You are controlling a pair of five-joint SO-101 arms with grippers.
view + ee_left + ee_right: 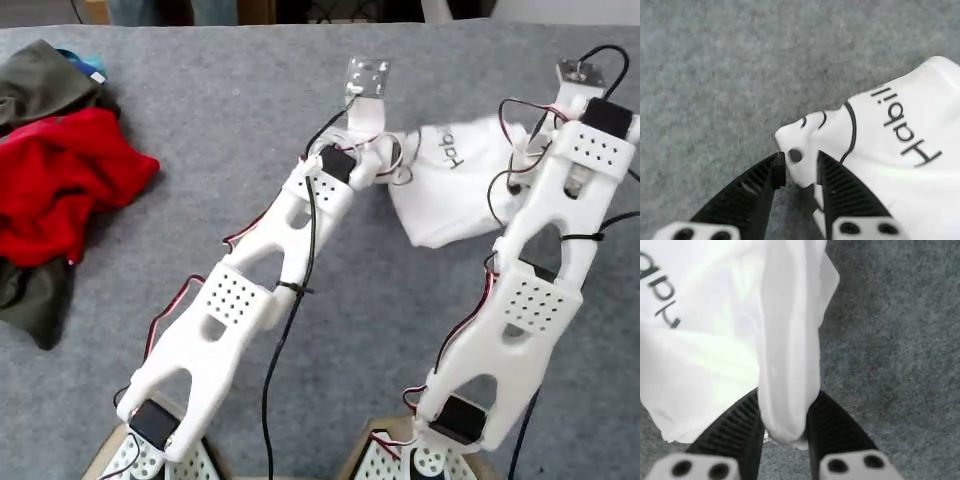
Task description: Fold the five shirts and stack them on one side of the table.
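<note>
A white shirt with black lettering lies between my two arms on the grey table. My left gripper is opening at a corner of the white shirt, black fingers apart at the cloth edge. My right gripper is shut on a thick fold of the white shirt. In the high view the left gripper is at the shirt's left end and the right arm stands over its right end. A pile of shirts lies at the far left: a red shirt over dark green shirts.
The grey felt table stretches open between the pile and the arms. A bit of blue cloth peeks from the pile's top. The arm bases sit at the near edge.
</note>
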